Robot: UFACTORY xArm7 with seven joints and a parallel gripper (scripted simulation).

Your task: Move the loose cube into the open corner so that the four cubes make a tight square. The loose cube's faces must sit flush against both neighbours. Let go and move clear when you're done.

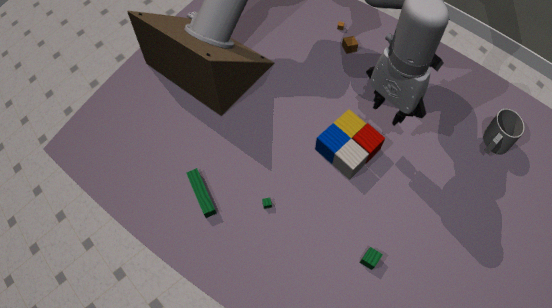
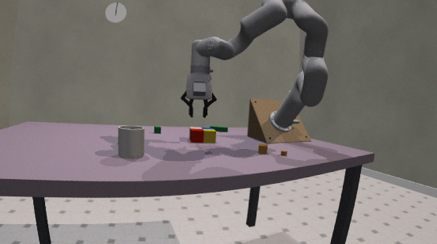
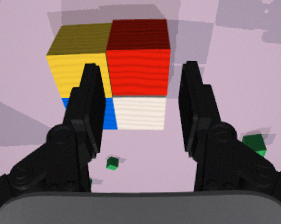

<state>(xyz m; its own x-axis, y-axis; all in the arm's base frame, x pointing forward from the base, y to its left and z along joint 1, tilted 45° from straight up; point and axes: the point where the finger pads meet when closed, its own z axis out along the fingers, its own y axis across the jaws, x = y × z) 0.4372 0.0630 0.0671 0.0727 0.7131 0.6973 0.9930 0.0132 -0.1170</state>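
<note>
Four cubes sit together as a tight square on the purple table: yellow [image 1: 350, 122], red [image 1: 370, 138], blue [image 1: 331, 140] and white [image 1: 351, 156]. Their faces touch with no gap that I can see. In the wrist view the red cube [image 3: 139, 56] and yellow cube [image 3: 80, 56] are nearest, with the white [image 3: 141, 113] and blue [image 3: 107, 115] beyond. My gripper [image 1: 398, 110] hangs well above the table beside the red cube, also in the side view [image 2: 198, 112] and the wrist view [image 3: 139, 106]. Its fingers are open and empty.
A grey cup [image 1: 504, 131] stands to the right. A brown wedge base [image 1: 197, 59] holds the arm. Two small orange blocks [image 1: 350, 43] lie at the back. A long green block [image 1: 201, 192] and two small green blocks [image 1: 267, 203] [image 1: 371, 257] lie in front.
</note>
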